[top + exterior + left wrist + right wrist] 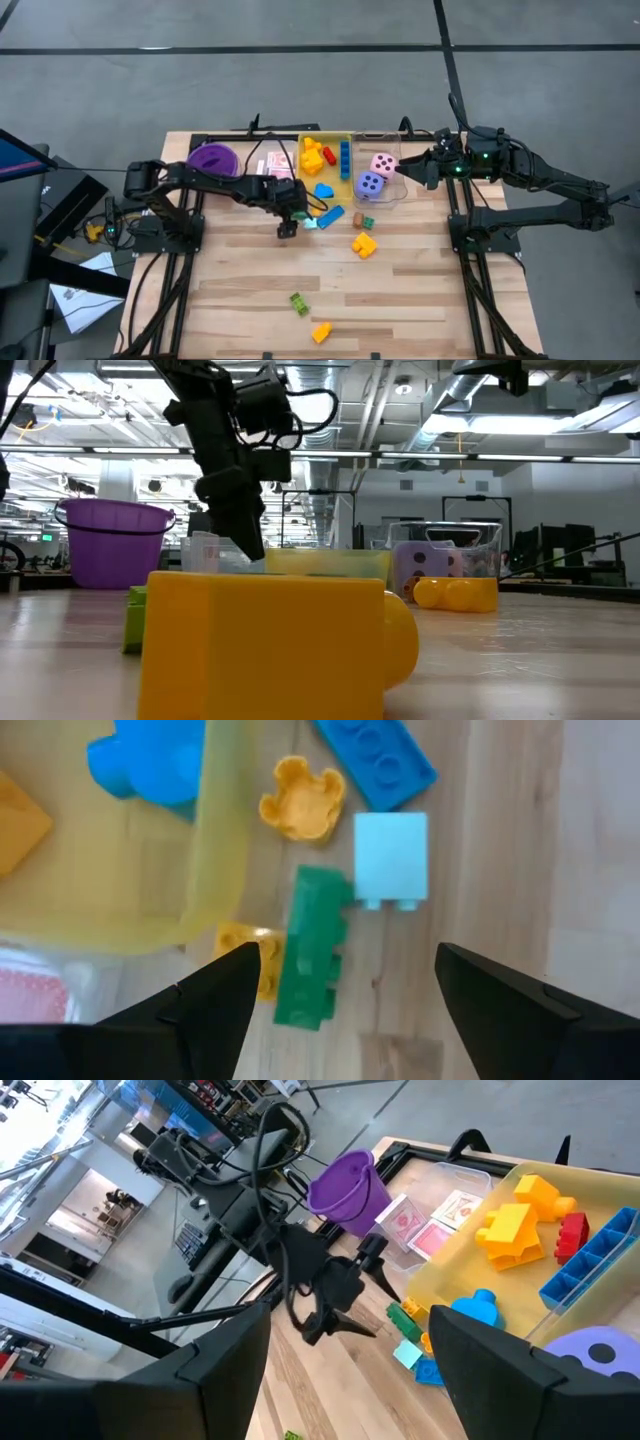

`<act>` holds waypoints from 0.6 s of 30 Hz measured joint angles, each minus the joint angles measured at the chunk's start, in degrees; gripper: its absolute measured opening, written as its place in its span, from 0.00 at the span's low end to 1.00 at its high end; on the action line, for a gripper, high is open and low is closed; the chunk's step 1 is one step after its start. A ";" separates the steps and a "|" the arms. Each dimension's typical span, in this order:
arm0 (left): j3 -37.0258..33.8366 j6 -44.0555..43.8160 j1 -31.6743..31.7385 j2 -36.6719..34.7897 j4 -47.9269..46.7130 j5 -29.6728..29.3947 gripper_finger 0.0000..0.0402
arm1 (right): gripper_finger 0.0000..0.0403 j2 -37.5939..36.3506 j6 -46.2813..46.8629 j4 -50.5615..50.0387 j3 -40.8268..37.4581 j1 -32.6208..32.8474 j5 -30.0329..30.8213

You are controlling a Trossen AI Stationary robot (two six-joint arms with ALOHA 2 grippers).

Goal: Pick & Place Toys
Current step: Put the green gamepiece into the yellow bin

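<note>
Left end effector (340, 995) fingers spread above green plastic block (312, 948) on wooden bench (500, 870), pale-blue plastic block (391, 858) beside, translucent yellow bin (215, 850) adjoining.

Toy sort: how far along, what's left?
Partly done. The yellow bin already holds yellow, red and blue blocks; the pink die and purple die sit in the clear bin.

In hand: nothing gripped. The left gripper, jaws open, hovers over the green block beside the bin. The right gripper waits open above the bins.

Left: the orange block, green piece, yellow block.
</note>
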 joint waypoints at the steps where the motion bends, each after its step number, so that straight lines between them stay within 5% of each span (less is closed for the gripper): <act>1: 0.03 0.03 0.18 0.35 0.63 0.09 0.74 | 0.66 0.00 0.00 0.00 0.00 -0.01 0.00; 18: 0.04 0.12 0.90 5.21 1.64 1.60 0.64 | 0.66 0.02 -0.01 -1.53 -0.02 0.01 0.00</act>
